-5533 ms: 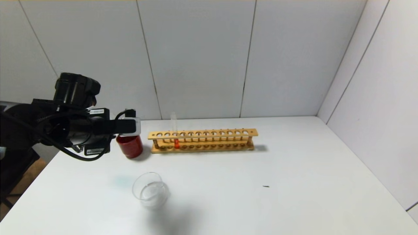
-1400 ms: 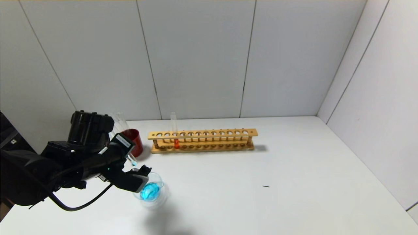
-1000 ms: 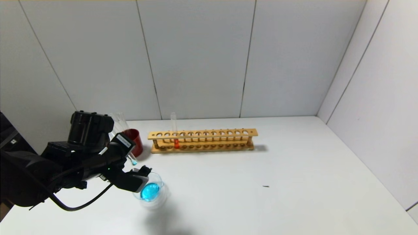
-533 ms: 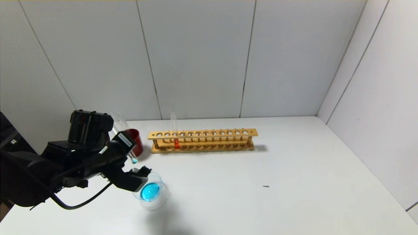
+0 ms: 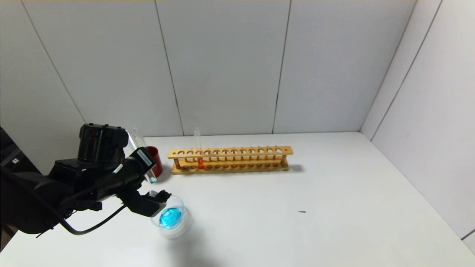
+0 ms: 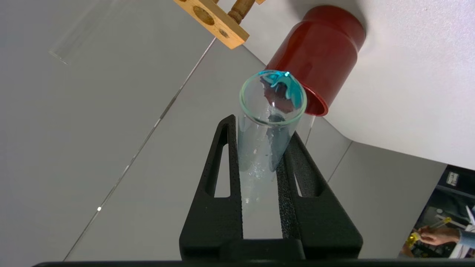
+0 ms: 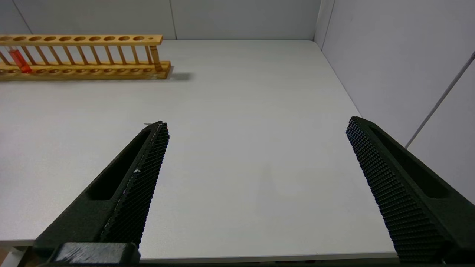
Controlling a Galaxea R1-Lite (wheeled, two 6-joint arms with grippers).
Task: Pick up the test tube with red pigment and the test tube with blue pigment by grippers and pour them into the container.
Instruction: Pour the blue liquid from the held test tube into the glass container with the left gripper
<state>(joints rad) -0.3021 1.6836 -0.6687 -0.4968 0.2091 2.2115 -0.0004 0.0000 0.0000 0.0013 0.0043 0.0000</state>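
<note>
While the white table (image 5: pixel 334 193) lies mostly bare, the left gripper (image 6: pixel 265 155) hangs over its near left corner, jaws clamped on the blue tube (image 6: pixel 269 122), which is tipped with only a smear of teal left near its open mouth. Behind it, the wooden rack (image 5: pixel 230 159) stands near the back wall with the red tube (image 5: pixel 199 152) upright in one of its left-hand holes, orange liquid at the bottom, untouched. A dark red cup (image 5: pixel 154 161) sits just left of the rack. Just beside the left gripper, toward the table's front, the dish (image 5: pixel 171 217) holds a pool of blue. The right gripper (image 7: pixel 256 189) is parked over the table's right side, jaws wide apart and empty, well clear of the rack. By the look of it the blue pour is all but done; the red half is not yet begun. Next, likely, the spent tube gets set aside, then a gripper must reach the rack and lift the red tube straight up out of its hole.
</note>
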